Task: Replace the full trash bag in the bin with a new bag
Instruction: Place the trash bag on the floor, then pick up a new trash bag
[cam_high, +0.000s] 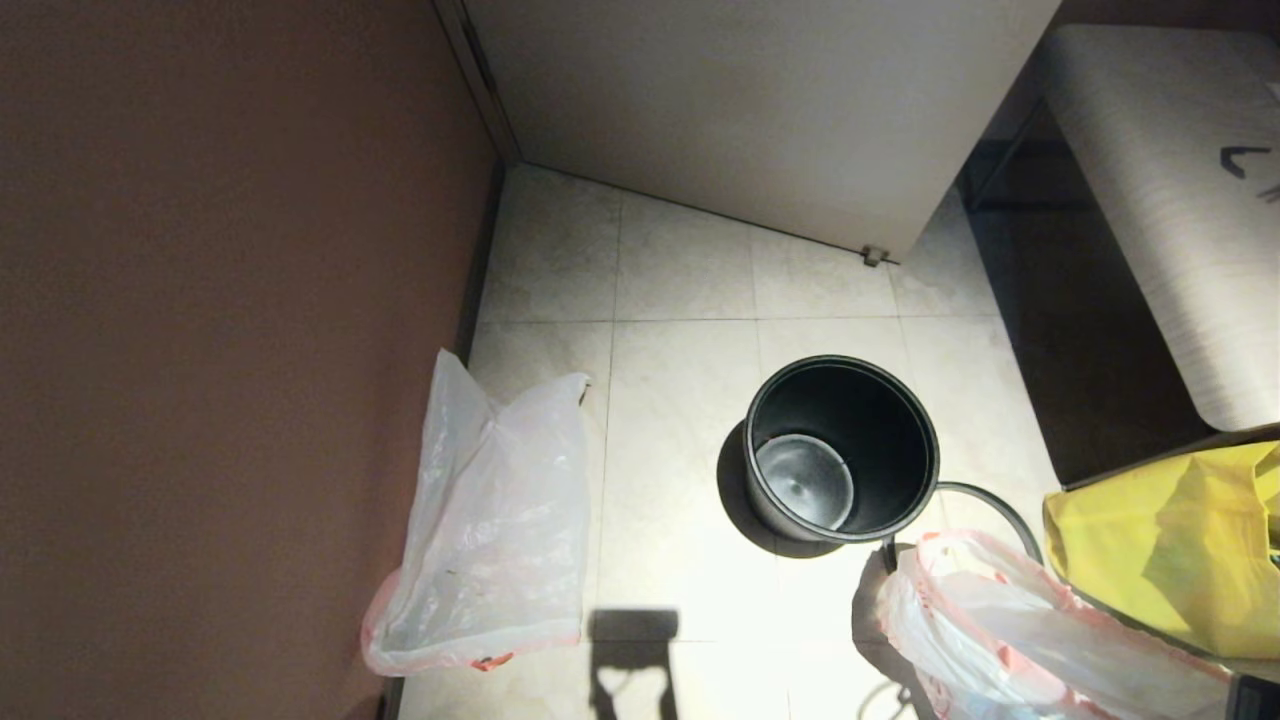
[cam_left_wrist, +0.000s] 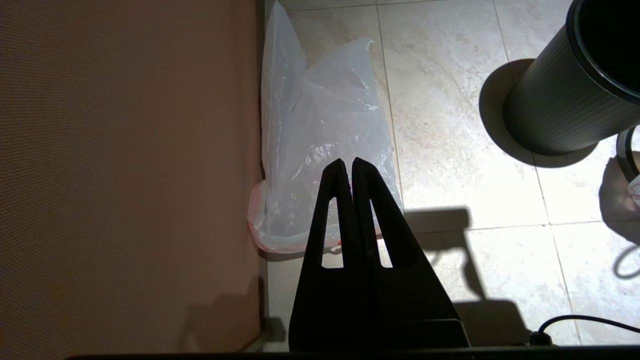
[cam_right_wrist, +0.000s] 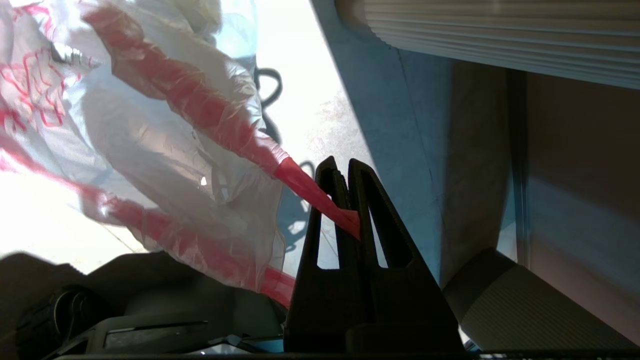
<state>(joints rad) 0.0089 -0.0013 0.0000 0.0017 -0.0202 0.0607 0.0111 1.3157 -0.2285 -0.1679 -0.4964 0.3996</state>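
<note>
The bin (cam_high: 880, 440) (cam_left_wrist: 560, 115) is a round black pail standing bare and unlined on the tiled floor, its glossy bottom showing. A thin grey hoop (cam_high: 985, 500) lies on the floor beside it. A translucent white bag (cam_high: 490, 520) (cam_left_wrist: 320, 140) with a pink hem slumps against the left wall. My left gripper (cam_left_wrist: 348, 162) hovers over that bag, shut and holding nothing. My right gripper (cam_right_wrist: 345, 165) is shut on the red drawstring (cam_right_wrist: 310, 192) of a second white bag (cam_high: 1000, 620) (cam_right_wrist: 150, 130) at the lower right. The second bag holds trash; the one by the wall looks empty.
A brown wall (cam_high: 230, 300) bounds the left side and a white panel (cam_high: 760, 100) the back. A ribbed grey bench (cam_high: 1170, 200) stands at the right, a large yellow bag (cam_high: 1180, 560) below it. A black cable (cam_left_wrist: 580, 320) runs from my left gripper.
</note>
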